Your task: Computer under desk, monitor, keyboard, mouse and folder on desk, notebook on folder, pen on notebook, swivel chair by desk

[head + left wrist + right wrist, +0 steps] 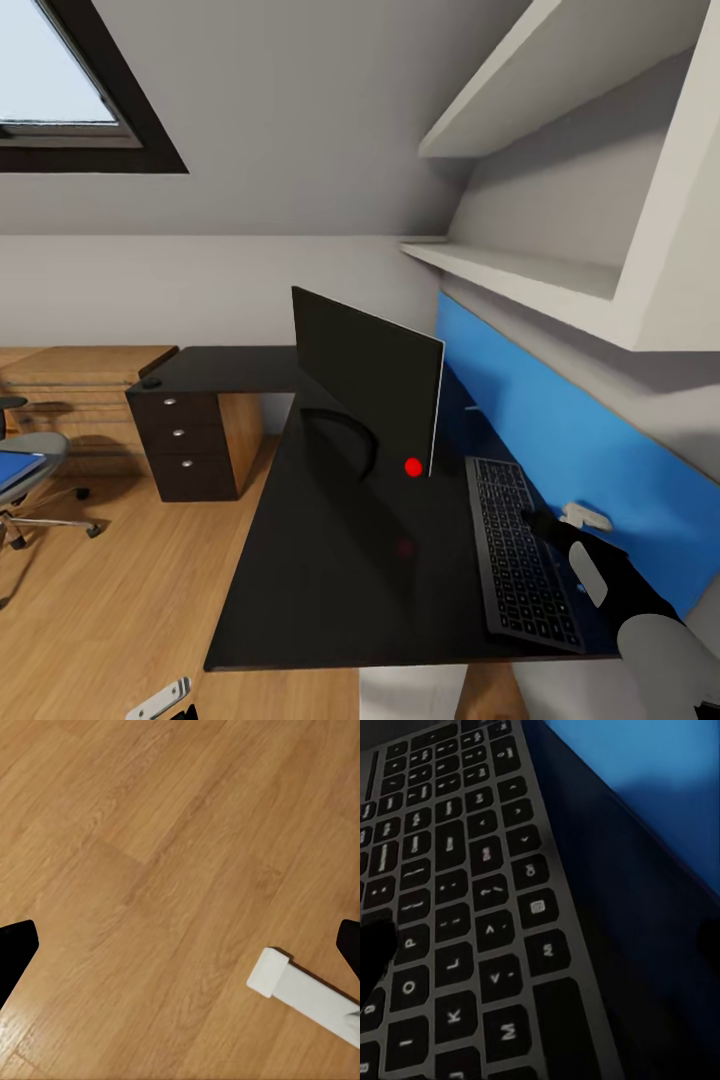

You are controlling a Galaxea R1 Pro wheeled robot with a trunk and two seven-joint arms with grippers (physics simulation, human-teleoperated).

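The monitor [365,392] stands on the black desk [320,590], black front toward me, a red dot at its lower corner. To its right the keyboard [520,550] lies flat on the desk along the blue wall panel. My right gripper [556,522] hovers low over the keyboard's [457,892] right edge, open, with nothing held [540,945]. A small black mouse [152,382] sits on the desk's far left end. The swivel chair [35,455] at the left edge carries the blue folder [15,468]. My left gripper [180,945] hangs open over the wooden floor.
Black drawers [190,440] with silver knobs stand under the desk's left end, with light wooden cabinets [80,375] beyond. White shelves [520,265] jut out above the desk's right side. A white bar [304,996] lies on the floor below my left gripper.
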